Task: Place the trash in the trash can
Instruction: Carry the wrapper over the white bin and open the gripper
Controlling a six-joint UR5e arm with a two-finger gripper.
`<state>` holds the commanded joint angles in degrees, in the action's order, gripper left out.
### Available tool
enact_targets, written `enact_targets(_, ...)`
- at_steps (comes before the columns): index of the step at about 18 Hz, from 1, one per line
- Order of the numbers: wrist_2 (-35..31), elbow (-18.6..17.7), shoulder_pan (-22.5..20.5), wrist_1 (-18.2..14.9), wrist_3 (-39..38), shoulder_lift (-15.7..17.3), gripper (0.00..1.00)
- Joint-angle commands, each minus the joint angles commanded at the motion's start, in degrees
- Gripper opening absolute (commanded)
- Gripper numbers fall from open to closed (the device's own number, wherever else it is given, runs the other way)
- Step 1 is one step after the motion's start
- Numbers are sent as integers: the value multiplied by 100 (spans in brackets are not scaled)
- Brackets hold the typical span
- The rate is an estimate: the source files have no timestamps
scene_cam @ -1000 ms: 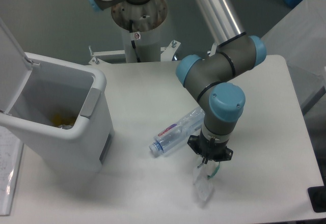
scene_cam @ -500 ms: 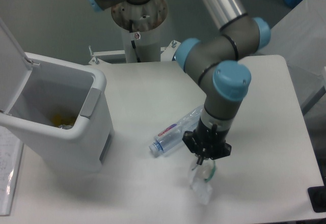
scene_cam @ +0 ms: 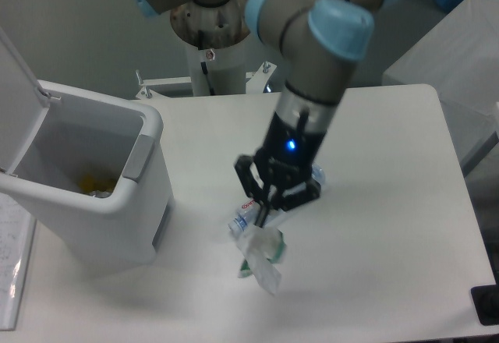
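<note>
My gripper (scene_cam: 262,220) hangs above the table's middle, shut on the top of a crumpled clear wrapper with green trim (scene_cam: 262,254), which dangles below it off the table. Behind the gripper lies the clear plastic bottle (scene_cam: 248,212); its two ends and a bit of red label show, the middle hidden by the gripper. The white trash can (scene_cam: 117,203) stands at the left with its lid flipped up and open, some yellow bits at its bottom. The wrapper is to the right of the can, outside it.
The arm's base column (scene_cam: 210,23) rises at the back of the white table (scene_cam: 390,203). A dark object (scene_cam: 486,305) sits at the table's front right corner. A paper sheet (scene_cam: 12,257) lies at the far left.
The gripper has lifted the wrapper off the table and carried it left, toward the trash can, now in front of the bottle. The bottle has stayed put.
</note>
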<state>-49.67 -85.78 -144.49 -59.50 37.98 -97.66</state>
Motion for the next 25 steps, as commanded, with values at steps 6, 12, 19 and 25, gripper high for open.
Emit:
enact_targets(6,687,-491,219,-9,-194,975,0)
enact_targets(12,652,-1090,746,-9,-203,1443,0)
enact_targets(19,626,-1248,1169,70,-36,1399,100)
enact_targets(25,582,-1257,1029,53,-54,1399,100)
